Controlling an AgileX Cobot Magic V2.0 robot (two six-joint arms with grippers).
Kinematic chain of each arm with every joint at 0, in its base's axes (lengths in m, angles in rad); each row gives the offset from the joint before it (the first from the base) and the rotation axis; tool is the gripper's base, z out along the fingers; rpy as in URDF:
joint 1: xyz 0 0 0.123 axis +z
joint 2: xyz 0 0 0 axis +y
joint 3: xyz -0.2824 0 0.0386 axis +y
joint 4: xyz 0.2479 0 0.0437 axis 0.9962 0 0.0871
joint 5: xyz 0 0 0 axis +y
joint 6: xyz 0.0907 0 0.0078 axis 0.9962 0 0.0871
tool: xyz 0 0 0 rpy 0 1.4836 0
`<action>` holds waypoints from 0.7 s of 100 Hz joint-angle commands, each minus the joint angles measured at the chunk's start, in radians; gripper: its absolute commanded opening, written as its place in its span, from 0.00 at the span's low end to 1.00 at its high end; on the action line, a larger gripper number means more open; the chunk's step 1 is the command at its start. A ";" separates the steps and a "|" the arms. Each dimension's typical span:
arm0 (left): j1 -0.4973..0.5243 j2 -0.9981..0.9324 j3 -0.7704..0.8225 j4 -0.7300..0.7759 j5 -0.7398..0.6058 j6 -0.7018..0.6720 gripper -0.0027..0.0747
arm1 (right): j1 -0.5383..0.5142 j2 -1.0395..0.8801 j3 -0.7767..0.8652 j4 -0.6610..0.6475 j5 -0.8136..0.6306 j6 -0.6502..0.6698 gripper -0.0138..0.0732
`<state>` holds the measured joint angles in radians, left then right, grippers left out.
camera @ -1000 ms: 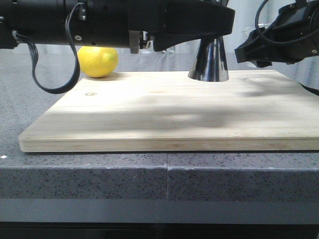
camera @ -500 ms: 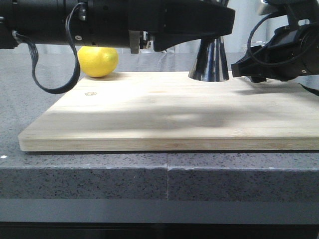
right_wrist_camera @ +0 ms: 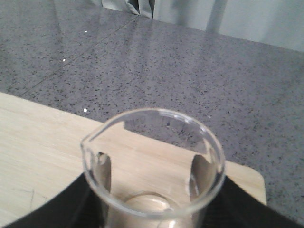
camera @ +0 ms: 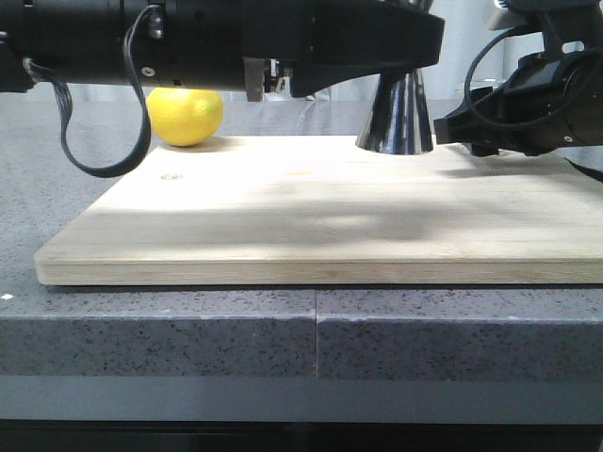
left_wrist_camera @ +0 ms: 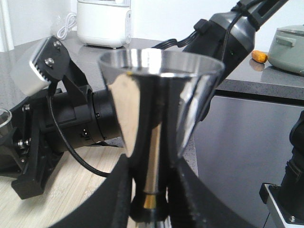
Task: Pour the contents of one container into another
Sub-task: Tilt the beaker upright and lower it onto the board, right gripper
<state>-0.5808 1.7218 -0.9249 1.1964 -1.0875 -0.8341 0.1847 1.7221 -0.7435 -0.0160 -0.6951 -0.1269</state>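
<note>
The steel jigger (left_wrist_camera: 159, 109), with a gold band at its waist, is held upright above the wooden board (camera: 311, 217). My left gripper (left_wrist_camera: 152, 209) is shut on its narrow waist. In the front view only the jigger's flared base (camera: 396, 118) shows below the left arm (camera: 236, 42). The clear glass beaker (right_wrist_camera: 152, 161) is upright, its pouring lip at the rim, and my right gripper (right_wrist_camera: 152, 199) is shut on it with a black finger on each side. It stands on the board near its corner. The right arm (camera: 528, 104) is just right of the jigger.
A yellow lemon (camera: 186, 115) sits at the board's back left corner. Grey speckled worktop (right_wrist_camera: 190, 61) surrounds the board. A white appliance (left_wrist_camera: 103, 21) and a grey-green pot (left_wrist_camera: 287, 42) stand on counters behind. A black cable (camera: 94, 141) loops down from the left arm.
The right arm has come down and a little leftward, closer to the jigger. The left arm and jigger have not moved.
</note>
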 commanded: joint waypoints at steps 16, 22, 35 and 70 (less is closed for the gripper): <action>0.000 -0.052 -0.029 -0.063 -0.078 -0.007 0.11 | -0.007 -0.028 -0.018 0.026 -0.043 0.004 0.46; 0.000 -0.052 -0.029 -0.063 -0.078 -0.007 0.11 | -0.007 -0.028 -0.018 0.027 -0.039 0.004 0.46; 0.000 -0.052 -0.029 -0.063 -0.078 -0.007 0.11 | -0.007 -0.028 -0.018 0.027 -0.027 0.004 0.49; 0.000 -0.052 -0.029 -0.063 -0.078 -0.007 0.11 | -0.005 -0.032 -0.018 0.045 -0.027 0.009 0.75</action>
<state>-0.5808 1.7218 -0.9249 1.1964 -1.0875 -0.8341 0.1847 1.7244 -0.7435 0.0253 -0.6588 -0.1228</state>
